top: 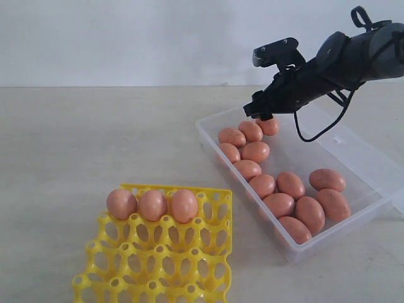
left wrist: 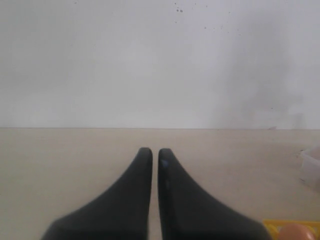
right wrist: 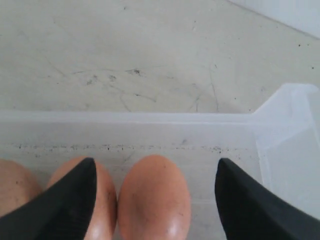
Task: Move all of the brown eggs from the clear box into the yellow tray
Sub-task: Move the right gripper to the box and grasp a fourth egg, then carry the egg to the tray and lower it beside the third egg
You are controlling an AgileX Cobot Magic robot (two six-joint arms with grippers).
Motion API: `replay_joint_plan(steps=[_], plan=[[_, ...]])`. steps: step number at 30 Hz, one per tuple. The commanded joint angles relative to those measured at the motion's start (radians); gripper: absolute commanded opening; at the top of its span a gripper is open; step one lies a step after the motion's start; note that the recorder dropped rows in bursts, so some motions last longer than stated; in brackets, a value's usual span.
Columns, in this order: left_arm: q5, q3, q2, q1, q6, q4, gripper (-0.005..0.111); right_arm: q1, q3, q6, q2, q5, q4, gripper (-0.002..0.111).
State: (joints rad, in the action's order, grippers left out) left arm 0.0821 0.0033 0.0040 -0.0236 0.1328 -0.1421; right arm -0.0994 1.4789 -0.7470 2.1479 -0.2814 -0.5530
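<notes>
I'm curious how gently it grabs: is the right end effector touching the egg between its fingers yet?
Apart. The right wrist view shows the open end effector straddling the egg, with a visible gap on both sides of the egg.

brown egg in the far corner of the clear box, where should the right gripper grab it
Across its narrow middle, from above: the brown egg lies on its side, a neighbouring egg close against one flank, bare clear box floor beside the other. The open right gripper straddles it.
</notes>
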Motion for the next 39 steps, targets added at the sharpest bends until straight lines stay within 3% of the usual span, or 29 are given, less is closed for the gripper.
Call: replay_joint_plan(steps=[1,11,16,21,29,33,36,39], plan=[[-0.007,-0.003,-0.004,0.001,-0.007,-0.003,0.004,0.000,0.011,0.019,0.028,-0.019,0.000,0.059],[-0.007,-0.003,-0.004,0.001,-0.007,-0.003,0.004,0.000,0.011,0.046,0.062,-0.037,0.002,0.059],[-0.007,-0.003,-0.004,0.001,-0.007,-0.003,0.004,0.000,0.011,0.057,0.062,-0.030,0.002,0.038],[-0.007,-0.003,-0.004,0.001,-0.007,-0.003,0.004,0.000,0.011,0.057,0.062,-0.030,0.014,0.001],[-0.007,-0.003,-0.004,0.001,-0.007,-0.003,0.004,0.000,-0.018,0.129,-0.052,-0.085,0.013,0.000],[-0.007,-0.003,-0.004,0.001,-0.007,-0.003,0.004,-0.002,-0.159,0.164,-0.214,0.189,-0.059,0.000],[-0.007,-0.003,-0.004,0.001,-0.007,-0.003,0.004,-0.030,-0.311,0.165,-0.357,0.551,-0.119,0.000],[-0.007,-0.003,-0.004,0.001,-0.007,-0.003,0.004,-0.083,-0.465,0.165,-0.486,0.901,-0.008,0.000]])
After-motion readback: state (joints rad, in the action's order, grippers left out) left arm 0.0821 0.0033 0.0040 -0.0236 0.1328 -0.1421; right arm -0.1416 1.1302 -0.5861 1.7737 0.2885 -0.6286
